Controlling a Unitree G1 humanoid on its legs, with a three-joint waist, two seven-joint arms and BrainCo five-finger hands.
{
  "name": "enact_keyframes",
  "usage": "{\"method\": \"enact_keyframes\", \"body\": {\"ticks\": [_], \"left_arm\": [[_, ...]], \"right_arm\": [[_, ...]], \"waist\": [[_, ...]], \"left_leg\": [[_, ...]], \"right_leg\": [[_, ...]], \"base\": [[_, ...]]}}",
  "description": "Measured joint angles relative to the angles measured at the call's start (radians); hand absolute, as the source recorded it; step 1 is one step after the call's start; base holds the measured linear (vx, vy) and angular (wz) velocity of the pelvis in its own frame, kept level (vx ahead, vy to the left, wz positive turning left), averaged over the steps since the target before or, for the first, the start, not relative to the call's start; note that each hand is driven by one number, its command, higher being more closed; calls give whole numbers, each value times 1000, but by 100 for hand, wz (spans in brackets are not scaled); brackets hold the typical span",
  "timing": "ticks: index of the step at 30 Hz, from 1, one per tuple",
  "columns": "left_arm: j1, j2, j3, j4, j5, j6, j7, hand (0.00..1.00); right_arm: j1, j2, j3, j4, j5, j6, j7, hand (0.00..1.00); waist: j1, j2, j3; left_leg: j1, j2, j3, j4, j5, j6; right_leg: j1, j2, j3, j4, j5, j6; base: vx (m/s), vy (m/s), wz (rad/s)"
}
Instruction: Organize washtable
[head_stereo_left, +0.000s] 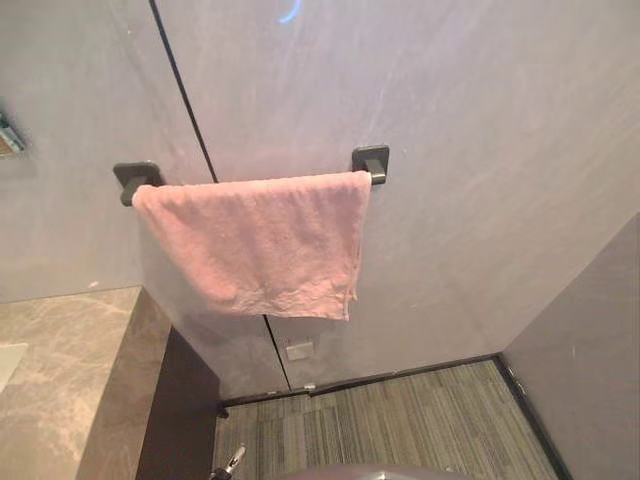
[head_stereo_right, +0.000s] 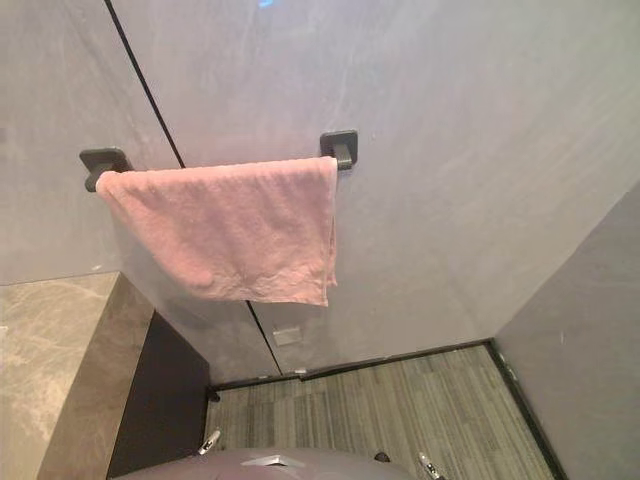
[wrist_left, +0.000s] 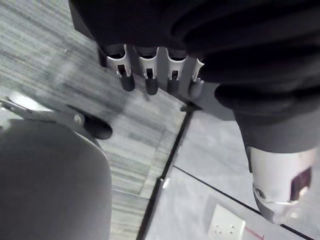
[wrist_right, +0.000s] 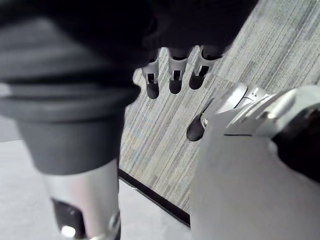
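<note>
A pink terry towel (head_stereo_left: 255, 240) hangs folded over a dark grey metal towel bar (head_stereo_left: 376, 177) fixed to the pale grey stone-look wall (head_stereo_left: 480, 150) by 2 square dark brackets, 1 at the left (head_stereo_left: 135, 175) and 1 at the right (head_stereo_left: 371, 160). The towel spreads along almost the whole bar, touching the left bracket and reaching the right one too. Its wrinkled lower hem slants and reaches lowest at the right corner. A thin dark seam (head_stereo_left: 185, 90) runs down the wall and passes behind the towel. Low on the wall, below the towel, sits a small white socket plate (head_stereo_left: 299, 350). At the near left lies the beige veined marble washtable top (head_stereo_left: 60, 380), with a dark cabinet side (head_stereo_left: 180, 410) dropping from its right edge to the striped grey-green carpet floor (head_stereo_left: 420, 420). The towel hangs on the far wall, just past the far right corner of that top and apart from it. The left hand (wrist_left: 149, 67) hangs over the carpet near the wall's foot, its fingers loose and holding nothing. The right hand (wrist_right: 175, 75) hangs over the carpet in the same way, fingers relaxed and empty.
</note>
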Motion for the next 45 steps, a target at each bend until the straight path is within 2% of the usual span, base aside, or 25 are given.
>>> {"method": "enact_keyframes", "body": {"ticks": [3,4,7,8,10,11,12,14,15,18,21,23,25,28,30,32,34,35,36,37,39,41,42,44,45], "left_arm": [[-23,22,-60,-34,35,-3,14,0],[-40,23,-74,-48,34,-4,21,0],[-72,-1,-85,-86,25,-15,42,0],[-69,-16,-85,-85,23,-16,48,0],[-74,-21,-88,-78,22,-16,57,0],[-84,-23,-69,-88,8,-20,57,0],[-96,-16,-51,-88,17,-13,60,0],[-62,-19,-31,-92,16,-19,56,0],[-61,-21,-32,-78,21,-15,47,0],[-62,-36,-34,-64,39,0,27,0],[-84,-19,-85,-75,64,1,29,0],[-88,-17,-123,-82,65,2,36,0],[-91,-17,-158,-114,65,-4,40,0],[-113,-1,-191,-120,73,-33,42,0],[-99,-3,-178,-110,74,-36,45,0],[-54,-8,-137,-110,60,-33,46,0],[-62,-6,-100,-116,63,-37,47,0],[-62,-3,-91,-112,65,-34,46,0],[-59,-22,-81,-100,74,-27,44,0],[-58,-22,-82,-98,74,-24,43,0],[-66,-5,-87,-94,75,-16,42,0],[-70,1,-106,-81,76,-9,45,0],[-61,8,-113,-72,90,-5,48,0],[-40,11,-113,-60,102,8,57,0],[-32,21,-107,-59,101,11,64,0]], "right_arm": [[-43,-5,43,-8,0,-1,-3,0],[-60,-10,59,-8,-1,-1,-8,0],[-129,-34,115,-11,-2,-8,-38,0],[-157,-43,131,-35,-2,-9,-42,0],[-176,-44,156,-80,-3,-25,-42,0],[-205,-45,156,-80,-3,-35,-41,0],[-213,-45,153,-86,-6,-52,-37,0],[-200,-44,150,-90,-11,-48,-33,0],[-181,-45,146,-102,-13,-49,-31,0],[-155,-43,103,-106,-42,-37,-33,0],[-158,-33,140,-55,-41,-18,-39,0],[-174,-36,192,-47,-42,-19,-41,0],[-211,-39,262,-57,-44,-20,-40,0],[-217,-23,331,-79,-49,-20,-35,0],[-209,-13,335,-76,-49,-17,-35,0],[-211,-11,335,-78,-49,-20,-31,0],[-228,-11,337,-71,-52,-18,-21,0],[-241,-14,337,-72,-53,-18,-19,0],[-272,-21,339,-75,-55,-19,-19,0],[-282,-26,344,-75,-61,-19,-20,0],[-328,-36,391,-78,-82,-20,-20,0],[-339,-43,411,-78,-81,-19,-27,0],[-325,-43,421,-78,-81,-19,-34,0],[-311,-40,427,-78,-81,-20,-40,0],[-294,-26,421,-78,-81,-21,-42,0]], "waist": [[-17,9,21],[-17,4,43],[-14,25,78],[-11,50,89],[-16,46,86],[-4,30,97],[-9,12,110],[-8,16,104],[-16,31,93],[-45,57,67],[-41,48,59],[-40,40,72],[-44,18,106],[-42,-2,113],[-39,-11,115],[-31,-20,110],[21,-36,102],[27,-29,100],[42,19,78],[44,25,74],[52,24,73],[47,67,93],[50,73,102],[54,86,118],[46,52,107]], "left_leg": [[-97,10,-40,27,2,-3],[-125,14,-68,45,10,-16],[-202,29,-161,72,44,-44],[-206,43,-194,53,93,-48],[-227,45,-235,3,162,-55],[-282,22,-117,159,80,-15],[-347,-6,-24,488,-71,19],[-292,2,6,719,-168,-16],[-235,14,12,761,-180,-25],[-157,41,7,578,-206,-61],[-80,27,5,287,-206,-59],[-34,10,-1,223,-201,-50],[-7,-36,-18,215,-176,-14],[-34,-81,-85,235,-155,23],[-48,-94,-157,232,-135,32],[-62,-112,-239,229,-105,18],[-98,-129,-302,235,-70,-14],[-122,-122,-315,241,-60,-20],[-172,-90,-313,237,-39,-15],[-196,-82,-315,237,-31,-14],[-287,-55,-328,231,26,-70],[-325,-9,-395,216,72,-97],[-320,16,-434,194,102,-117],[-308,49,-451,152,98,-78],[-302,74,-392,85,6,32]], "right_leg": [[-76,1,-48,50,-8,-13],[-93,5,-67,74,-15,-23],[-152,16,-164,177,-70,-49],[-177,24,-193,238,-103,-60],[-203,12,-252,241,-126,-96],[-208,-14,-302,237,-105,-96],[-192,-49,-348,254,-111,-106],[-144,-46,-393,243,-116,-114],[-126,-44,-422,234,-116,-114],[-146,-51,-496,235,-100,-97],[-187,-52,-531,213,-58,-90],[-192,-75,-525,265,-58,-90],[-206,-117,-436,360,-66,-79],[-263,-129,-102,474,-81,-26],[-251,-139,-48,677,-181,-33],[-170,-142,-26,793,-249,-15],[-80,-131,26,724,-307,48],[-75,-109,39,689,-316,52],[-67,-52,64,586,-319,46],[-69,-39,70,555,-330,30],[-95,-13,67,468,-385,-4],[-103,44,20,440,-363,-25],[-92,74,-14,442,-353,-39],[-73,105,-68,437,-344,-64],[-49,95,-108,355,-303,-122]], "base": [[-62,-51,41],[-111,-80,72],[-94,-137,92],[-46,-184,98],[-50,-82,107],[423,6,122],[655,-42,98],[971,-44,69],[869,-46,62],[616,26,92],[278,98,66],[-89,165,20],[-138,264,22],[-73,399,70],[212,85,143],[311,-96,155],[39,-122,97],[-305,-58,49],[-289,-10,36],[-384,-17,29],[-368,-44,18],[-394,-25,59],[-375,-14,80],[-343,-20,89],[-360,25,109]]}}
